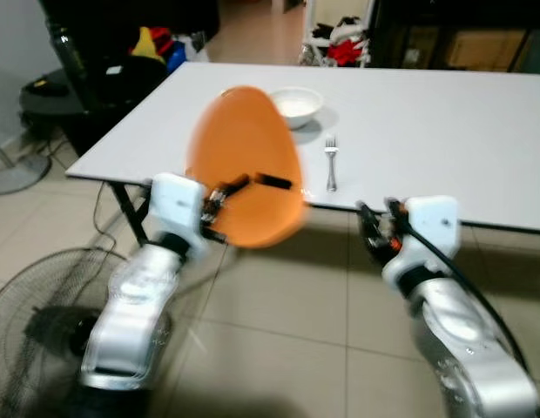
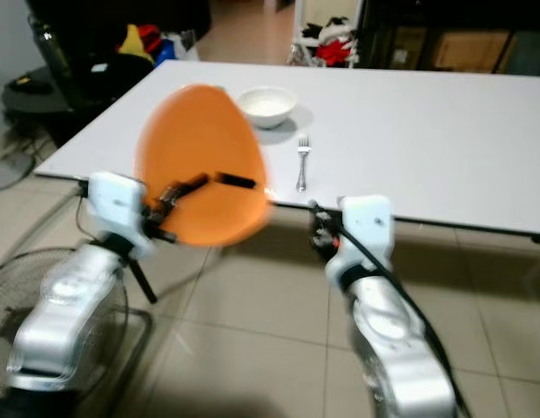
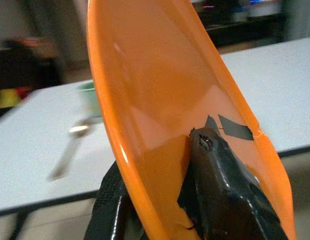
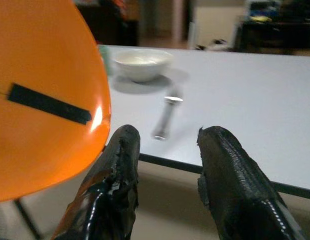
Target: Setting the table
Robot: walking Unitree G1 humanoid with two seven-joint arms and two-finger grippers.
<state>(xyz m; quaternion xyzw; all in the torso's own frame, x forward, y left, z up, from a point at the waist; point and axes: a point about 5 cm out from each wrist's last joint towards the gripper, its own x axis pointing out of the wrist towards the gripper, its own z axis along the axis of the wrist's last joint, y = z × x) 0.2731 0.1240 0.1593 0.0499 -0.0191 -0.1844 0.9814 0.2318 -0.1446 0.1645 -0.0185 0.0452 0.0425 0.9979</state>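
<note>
Left gripper (image 1: pixel 244 185): fingers (image 3: pixel 220 185) closed on the rim of the orange plate (image 1: pixel 246 165), one finger across the inner face, the other behind it. The plate is carried upright on edge, in the air just before the near edge of the surface (image 1: pixel 427 131), not touching it. A short black strip lies on the plate's inner face.

Right gripper (image 4: pixel 165 165): fingers (image 4: pixel 120 170) parted with a moderate gap, holding nothing. It hangs in the air above and just short of the near edge of the surface, pointing towards it, beside the plate but apart from it.

White bowl (image 1: pixel 295 104): upright on the surface, behind the plate, towards the robot's left half of the surface.

Fork (image 1: pixel 331 163): flat on the surface, just to the right of the bowl and nearer the robot, tines pointing away, handle end close to the near edge.

Surface: white rectangular top on dark legs, over a tiled floor (image 1: pixel 296 331).

Floor fan (image 1: pixel 43 322): black, standing on the floor on the robot's left, beside the left arm.

Background: dark furniture and coloured items (image 1: pixel 152 43) beyond the far left corner; details blurred.
</note>
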